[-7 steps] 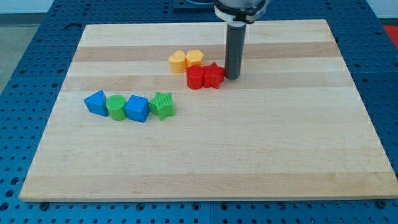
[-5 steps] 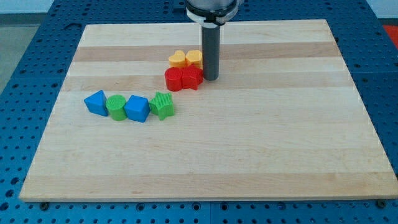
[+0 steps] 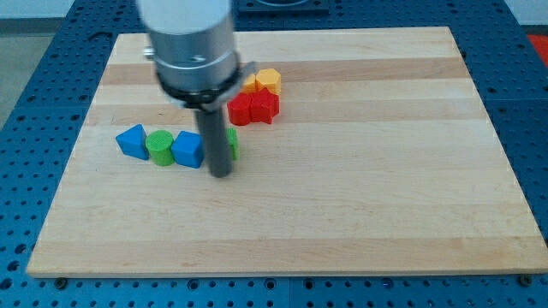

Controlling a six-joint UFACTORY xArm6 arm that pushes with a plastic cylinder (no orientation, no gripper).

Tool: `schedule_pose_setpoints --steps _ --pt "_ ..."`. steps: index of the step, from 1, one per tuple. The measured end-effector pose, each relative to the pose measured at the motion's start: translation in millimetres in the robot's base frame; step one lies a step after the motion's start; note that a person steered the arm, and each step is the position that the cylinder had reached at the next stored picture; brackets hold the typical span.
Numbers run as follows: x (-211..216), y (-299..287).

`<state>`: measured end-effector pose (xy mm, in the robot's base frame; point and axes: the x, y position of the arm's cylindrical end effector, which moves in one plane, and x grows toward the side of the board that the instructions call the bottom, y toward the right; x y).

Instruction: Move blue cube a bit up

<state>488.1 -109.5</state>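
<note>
The blue cube (image 3: 187,150) lies left of the board's middle, in a row with a blue triangular block (image 3: 131,141), a green round block (image 3: 159,146) and a green star-shaped block (image 3: 233,143). My tip (image 3: 221,174) rests on the board just to the lower right of the blue cube, close to it. The rod hides most of the green star block. I cannot tell whether the tip touches the cube.
Two red blocks (image 3: 253,109) lie together above the row, toward the view's top. Two yellow blocks (image 3: 264,81) sit just above them. The arm's grey body (image 3: 190,47) covers part of the board's top left.
The rod has swung from beside the red blocks down and to the left, to the blue cube's lower right. Earlier it pushed the two red blocks left; they now sit still.
</note>
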Motion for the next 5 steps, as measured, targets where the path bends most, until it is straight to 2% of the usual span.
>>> schedule_pose_setpoints --steps 2,3,5 --pt "-37 -65" --pt "-45 -65" --pt "-15 -57"
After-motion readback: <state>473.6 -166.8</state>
